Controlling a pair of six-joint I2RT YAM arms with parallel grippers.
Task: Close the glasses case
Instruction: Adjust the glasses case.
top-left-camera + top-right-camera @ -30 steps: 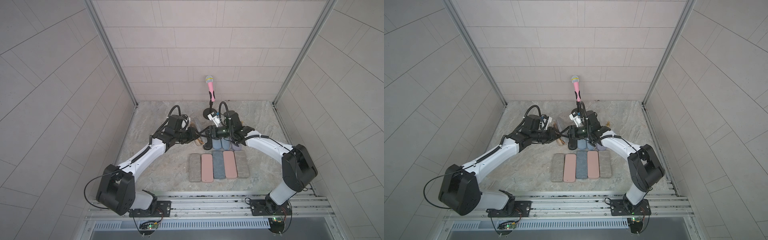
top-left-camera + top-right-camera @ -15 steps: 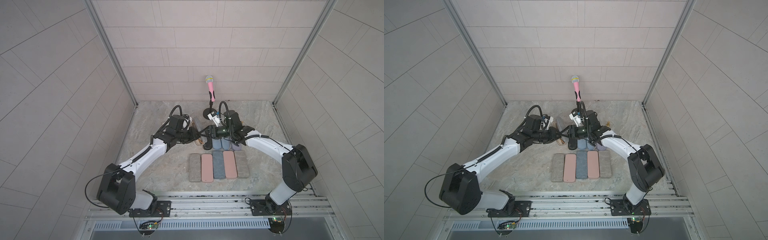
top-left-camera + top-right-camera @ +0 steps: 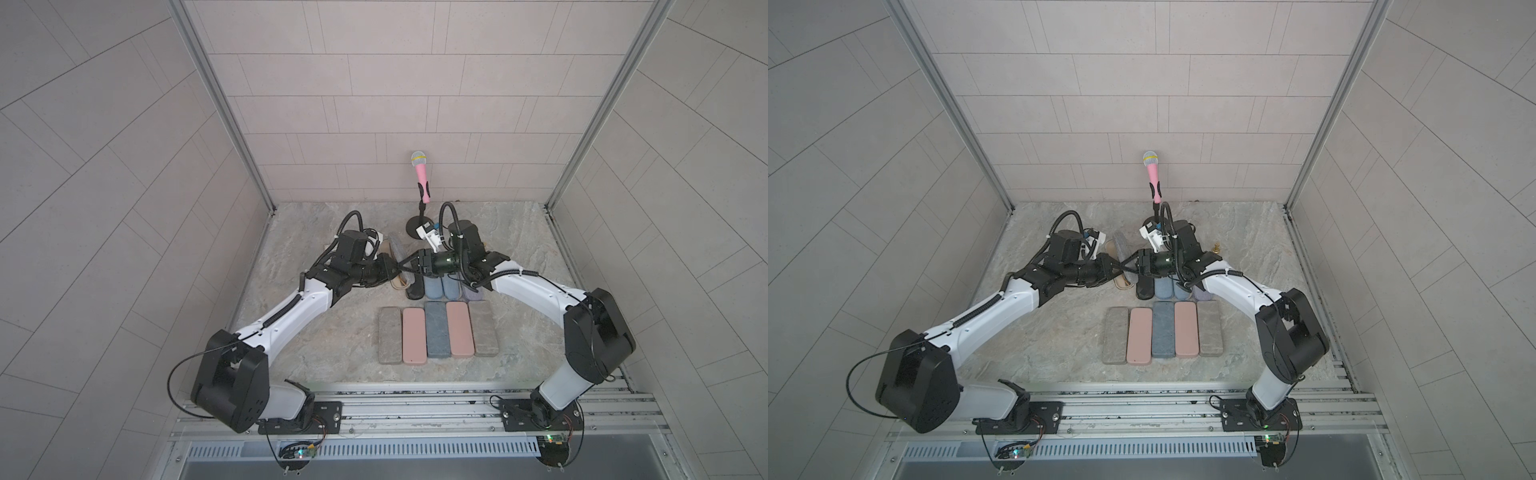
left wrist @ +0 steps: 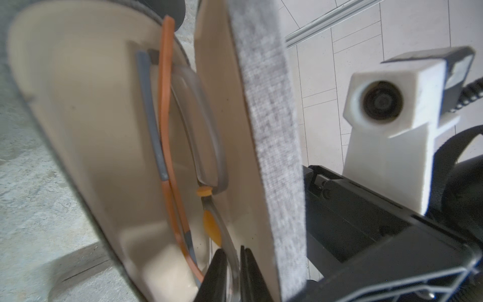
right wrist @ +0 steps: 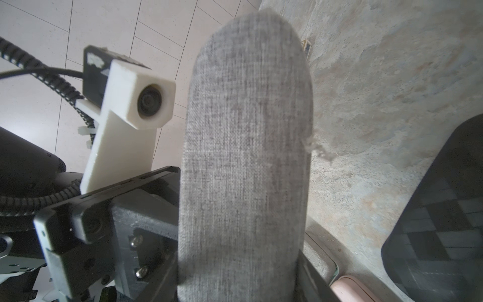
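The glasses case [image 3: 397, 248] is grey fabric outside and beige inside, and it stands open between the two arms at mid-table in both top views, also as the case [image 3: 1121, 244]. In the left wrist view the glasses [image 4: 209, 146], clear-framed with orange temples, lie in the beige shell [image 4: 91, 117]. My left gripper [image 4: 234, 274] reaches into the case and is shut on the clear frame. The raised grey lid [image 5: 245, 157] fills the right wrist view. My right gripper [image 5: 241, 274] is shut across the lid's width.
Five closed cases [image 3: 437, 332], grey, pink and blue, lie in a row nearer the front. A black case [image 3: 415, 291] and blue ones [image 3: 434, 289] lie right behind them under the right arm. A pink microphone [image 3: 420, 174] on a stand is at the back wall.
The left gripper's fingers have closed onto the glasses frame. Both arms and the case have hardly shifted.
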